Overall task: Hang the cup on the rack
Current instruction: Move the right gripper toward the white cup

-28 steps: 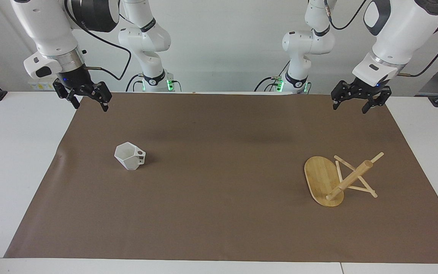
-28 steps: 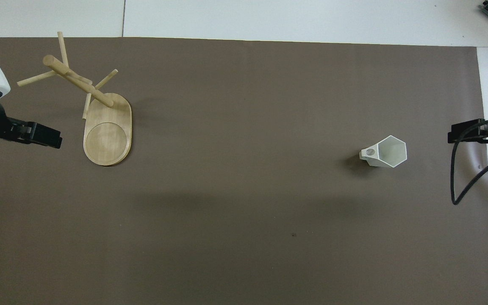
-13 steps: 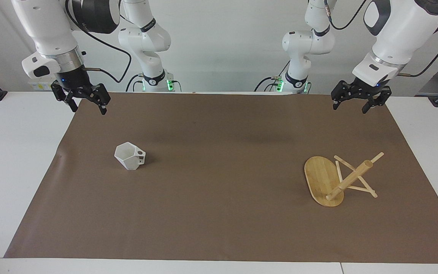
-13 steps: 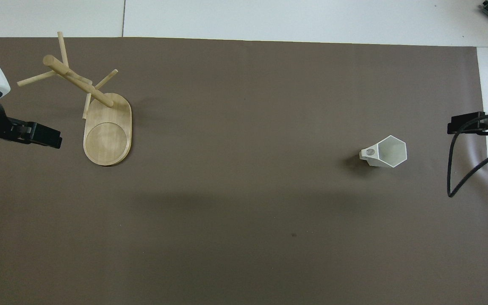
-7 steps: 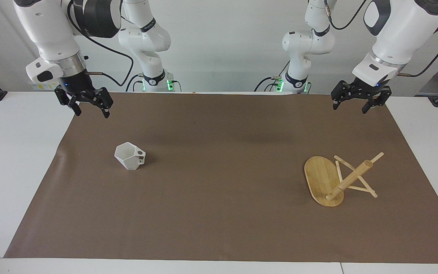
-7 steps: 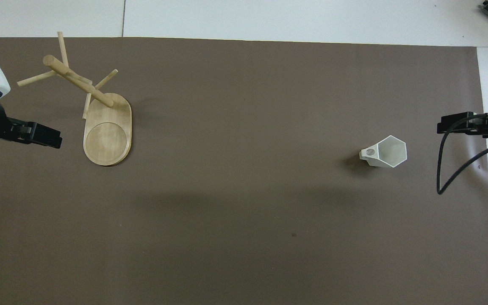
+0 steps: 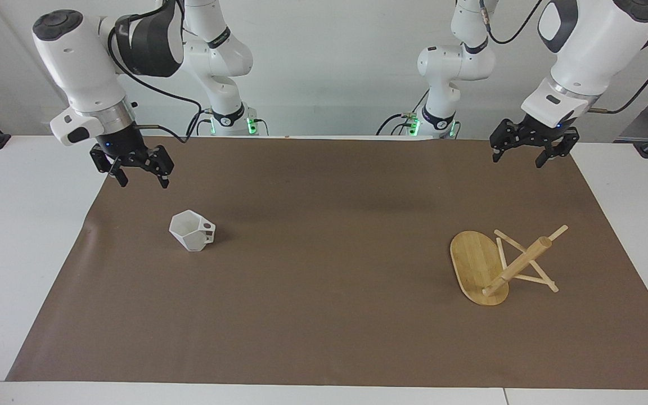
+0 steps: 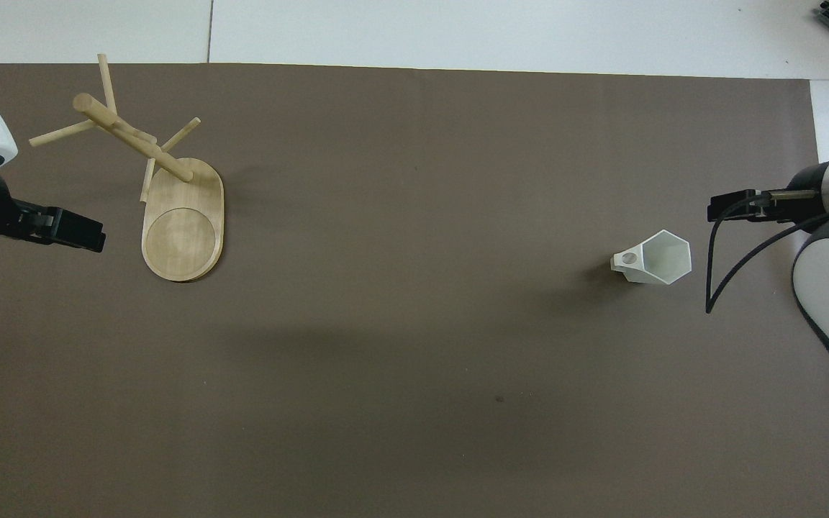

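Observation:
The white faceted cup stands opening up on the brown mat, toward the right arm's end of the table, its pierced handle turned toward the table's middle. The bamboo rack stands on its oval base toward the left arm's end, with bare pegs. My right gripper hangs open and empty above the mat, high over the cup's area. My left gripper waits open and empty high above the mat toward the left arm's end, near the rack.
A brown mat covers most of the white table. A black cable loops from the right wrist beside the cup. A wide stretch of bare mat separates cup and rack.
The right gripper has come down and shifted toward the cup, still open. The left arm, the cup and the rack have not moved.

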`<state>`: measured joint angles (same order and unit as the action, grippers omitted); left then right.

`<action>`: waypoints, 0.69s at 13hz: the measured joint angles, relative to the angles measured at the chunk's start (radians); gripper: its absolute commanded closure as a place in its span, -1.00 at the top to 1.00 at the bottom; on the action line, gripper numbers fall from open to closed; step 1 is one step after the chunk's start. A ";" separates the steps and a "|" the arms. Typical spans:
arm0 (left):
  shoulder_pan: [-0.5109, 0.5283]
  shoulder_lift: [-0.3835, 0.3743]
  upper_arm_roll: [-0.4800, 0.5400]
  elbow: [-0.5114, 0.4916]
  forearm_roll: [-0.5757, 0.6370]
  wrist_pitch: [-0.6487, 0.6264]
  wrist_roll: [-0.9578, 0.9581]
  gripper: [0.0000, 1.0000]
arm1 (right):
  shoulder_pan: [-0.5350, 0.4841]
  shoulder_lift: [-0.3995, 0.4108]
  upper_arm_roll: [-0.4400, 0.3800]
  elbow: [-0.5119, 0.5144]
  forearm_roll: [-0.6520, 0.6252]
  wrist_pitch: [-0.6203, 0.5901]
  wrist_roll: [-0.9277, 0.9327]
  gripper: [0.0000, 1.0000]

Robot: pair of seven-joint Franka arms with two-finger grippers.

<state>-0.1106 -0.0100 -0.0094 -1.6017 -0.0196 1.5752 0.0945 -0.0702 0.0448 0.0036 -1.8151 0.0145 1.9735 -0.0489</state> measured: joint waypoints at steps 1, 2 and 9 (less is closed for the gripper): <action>0.000 0.000 0.000 0.000 0.000 0.000 0.000 1.00 | 0.000 0.019 0.000 -0.007 0.000 0.023 -0.008 1.00; 0.000 0.000 0.000 0.000 0.000 0.000 0.000 1.00 | 0.000 0.037 0.000 -0.016 0.000 0.048 -0.028 1.00; 0.000 0.000 0.000 0.000 0.000 0.000 0.000 1.00 | 0.000 0.071 -0.002 -0.108 0.000 0.130 -0.078 1.00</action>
<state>-0.1106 -0.0100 -0.0094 -1.6017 -0.0196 1.5752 0.0945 -0.0702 0.1157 0.0020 -1.9236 0.0143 2.1032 -0.1265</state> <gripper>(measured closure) 0.000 0.000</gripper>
